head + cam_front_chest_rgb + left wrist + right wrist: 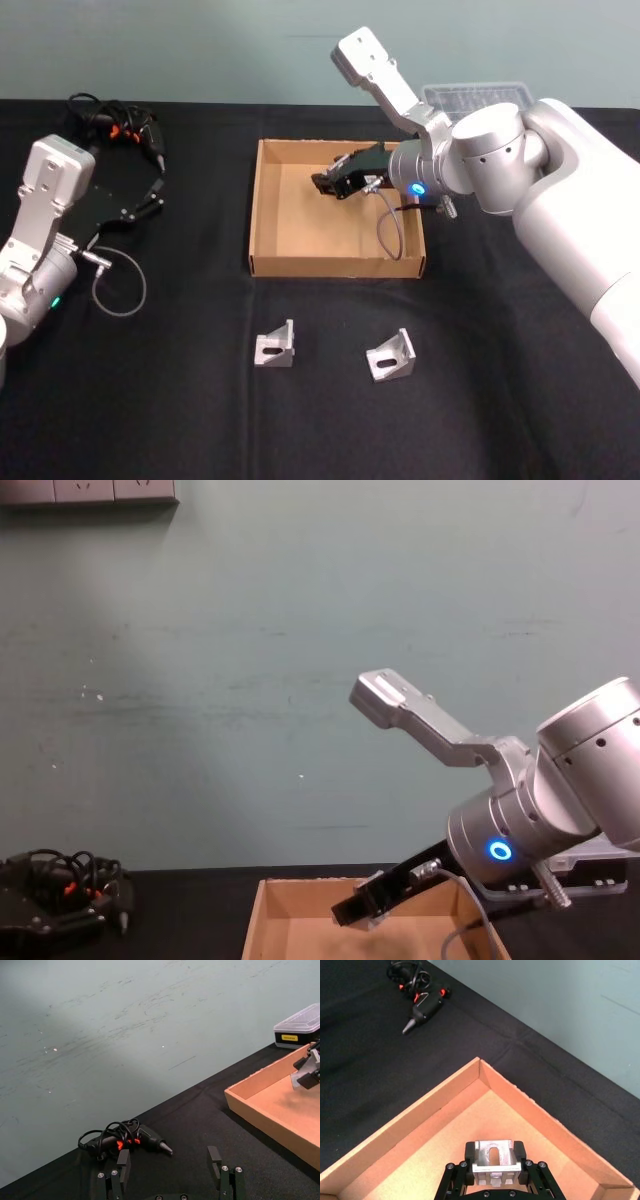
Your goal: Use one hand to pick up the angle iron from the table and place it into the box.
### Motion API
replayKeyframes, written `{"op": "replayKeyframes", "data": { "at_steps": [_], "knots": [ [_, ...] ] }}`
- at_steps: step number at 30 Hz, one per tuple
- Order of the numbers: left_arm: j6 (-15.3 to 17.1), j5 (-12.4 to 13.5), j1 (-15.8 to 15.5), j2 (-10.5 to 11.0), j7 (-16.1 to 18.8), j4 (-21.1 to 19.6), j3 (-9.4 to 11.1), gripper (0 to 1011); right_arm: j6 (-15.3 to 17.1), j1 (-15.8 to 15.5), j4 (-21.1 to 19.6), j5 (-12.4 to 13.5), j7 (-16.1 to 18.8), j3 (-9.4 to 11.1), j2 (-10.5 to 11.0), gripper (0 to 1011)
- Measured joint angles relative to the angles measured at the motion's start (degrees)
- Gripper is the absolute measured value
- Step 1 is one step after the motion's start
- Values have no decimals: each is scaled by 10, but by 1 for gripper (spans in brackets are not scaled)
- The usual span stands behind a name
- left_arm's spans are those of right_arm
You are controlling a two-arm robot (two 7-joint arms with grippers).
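My right gripper (493,1154) is shut on a silver angle iron (492,1160) and holds it just above the floor of the tan cardboard box (420,1115). From the head, the right gripper (325,185) reaches into the box (335,266) toward its far middle. Two more angle irons lie on the black table in front of the box, one to the left (275,347) and one to the right (391,356). My left gripper (152,192) is parked far left, and its fingers (122,1167) stand open around nothing.
A black glue gun with a coiled cord (125,125) lies at the table's far left. A black case with a clear lid (475,97) sits behind the box on the right. The table (180,400) has free room in front.
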Motion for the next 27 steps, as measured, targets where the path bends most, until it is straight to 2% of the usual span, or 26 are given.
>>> {"op": "replayKeyframes", "data": {
  "at_steps": [9,12,19,21,25,27],
  "knots": [
    [0,0,0,0,0,0,0,1000,1,0,2,-2,1,1,-1,452],
    [0,0,0,0,0,0,0,1000,1,0,1,-2,1,1,0,488],
    [0,0,0,0,0,0,0,1000,1,0,0,0,1,1,0,733],
    [0,0,0,0,0,0,0,1000,1,0,0,0,1,1,0,772],
    [0,0,0,0,0,0,0,1000,0,0,-1,0,1,1,0,916],
    [0,0,0,0,0,0,0,1000,0,0,-1,0,1,1,1,947]
  ]
}}
